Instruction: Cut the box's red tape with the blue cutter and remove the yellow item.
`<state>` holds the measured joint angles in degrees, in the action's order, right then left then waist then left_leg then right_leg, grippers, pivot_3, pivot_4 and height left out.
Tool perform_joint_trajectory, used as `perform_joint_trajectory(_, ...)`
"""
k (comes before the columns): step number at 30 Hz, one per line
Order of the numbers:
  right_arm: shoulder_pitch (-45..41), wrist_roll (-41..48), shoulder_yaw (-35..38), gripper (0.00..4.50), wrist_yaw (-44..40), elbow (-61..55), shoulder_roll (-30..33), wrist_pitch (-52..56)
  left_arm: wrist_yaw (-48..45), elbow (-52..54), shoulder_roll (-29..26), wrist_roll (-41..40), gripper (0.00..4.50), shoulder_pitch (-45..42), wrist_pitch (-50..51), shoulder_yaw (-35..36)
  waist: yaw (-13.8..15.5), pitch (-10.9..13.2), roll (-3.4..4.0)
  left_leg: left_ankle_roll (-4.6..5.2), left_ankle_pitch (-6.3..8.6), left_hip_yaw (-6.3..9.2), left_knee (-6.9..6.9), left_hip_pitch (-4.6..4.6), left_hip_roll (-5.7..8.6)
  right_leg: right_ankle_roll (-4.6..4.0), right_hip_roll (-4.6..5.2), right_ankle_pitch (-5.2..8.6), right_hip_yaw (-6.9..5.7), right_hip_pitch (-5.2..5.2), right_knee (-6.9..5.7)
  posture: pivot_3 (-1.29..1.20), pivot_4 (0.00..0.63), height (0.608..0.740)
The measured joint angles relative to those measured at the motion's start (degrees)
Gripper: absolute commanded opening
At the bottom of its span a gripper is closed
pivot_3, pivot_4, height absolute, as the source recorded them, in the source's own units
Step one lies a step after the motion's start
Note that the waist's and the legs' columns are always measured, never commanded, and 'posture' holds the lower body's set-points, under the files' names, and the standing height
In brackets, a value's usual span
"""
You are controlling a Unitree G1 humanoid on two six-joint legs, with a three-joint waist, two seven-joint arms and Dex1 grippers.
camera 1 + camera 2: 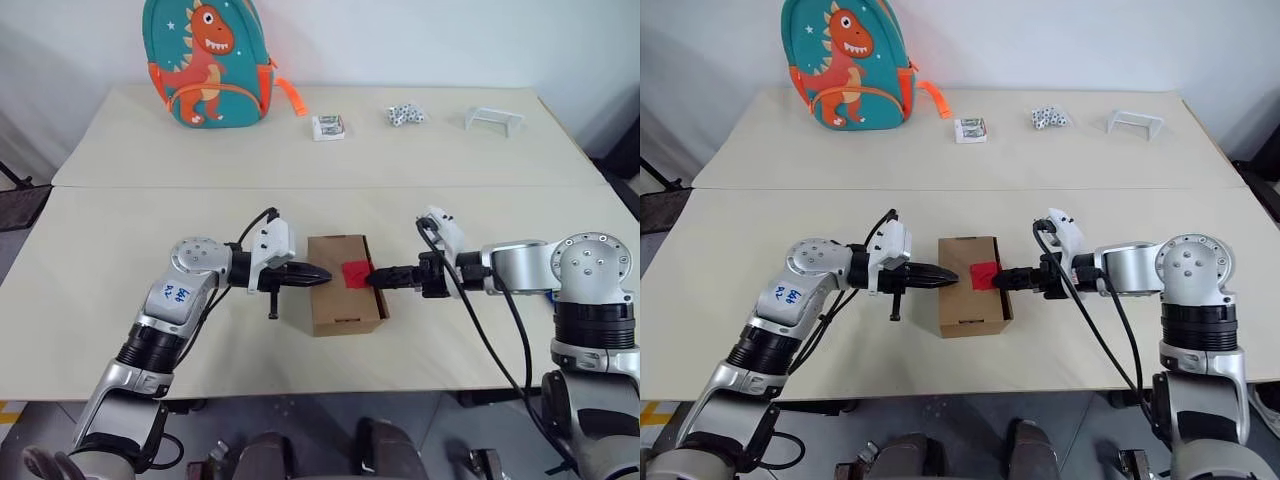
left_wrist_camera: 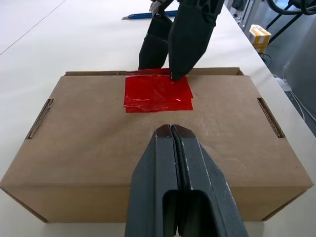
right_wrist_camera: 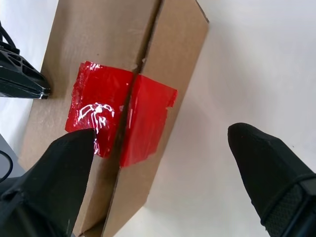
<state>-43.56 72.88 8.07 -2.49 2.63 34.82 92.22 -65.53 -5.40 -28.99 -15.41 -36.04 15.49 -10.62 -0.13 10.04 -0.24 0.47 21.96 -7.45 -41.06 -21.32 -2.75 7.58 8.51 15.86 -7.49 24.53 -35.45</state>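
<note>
On the pale desk (image 1: 120,300), the left gripper (image 1: 322,275), fingers pressed together, rests on the small brown cardboard box (image 1: 335,300), whose closed flaps hide its contents, while the right gripper (image 3: 163,148), fingers spread apart, straddles the bright red tape patch (image 2: 157,93), a slim blue cutter (image 2: 148,15) lying partly hidden beyond.

The closed brown box (image 1: 346,284) lies flat near the desk's front edge, red tape (image 1: 356,272) folded over its right top edge.
</note>
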Motion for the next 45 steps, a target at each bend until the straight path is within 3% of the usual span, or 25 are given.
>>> perform_joint_trajectory(14, 0.5, 0.0, -0.1, 4.46, 0.4, 1.3, 1.8, 0.0, 0.0, 0.0, 0.0, 0.3, 0.0, 0.0, -0.1, 0.0, 0.0, 0.0, 0.0, 0.0, 0.0, 0.0, 0.0, 0.0, 0.0, 0.0, 0.0, 0.0, 0.0, 0.0, 0.01, 0.0, 0.15, 0.74)
perform_joint_trajectory(31, -4.6, -7.2, -9.9, 4.46, 1.1, -5.0, 3.4, -0.5, 0.0, 0.0, 0.4, 0.6, 0.0, 0.0, -0.2, -0.3, 0.0, 0.0, 0.01, 0.0, 0.0, -0.02, -0.02, 0.03, -0.01, 0.0, 0.01, 0.0, 0.02, -0.03, 0.02, 0.0, 0.15, 0.74)
perform_joint_trajectory(45, -4.5, -8.7, -10.5, 4.46, -0.1, -4.3, 5.6, -0.5, 1.4, 0.6, 1.2, 1.3, 0.0, -0.1, 0.8, -1.9, 0.2, 0.0, -0.01, 0.0, 0.0, 0.01, -0.02, 0.03, 0.0, 0.0, 0.03, 0.0, 0.01, -0.1, 0.06, 0.0, 0.15, 0.74)
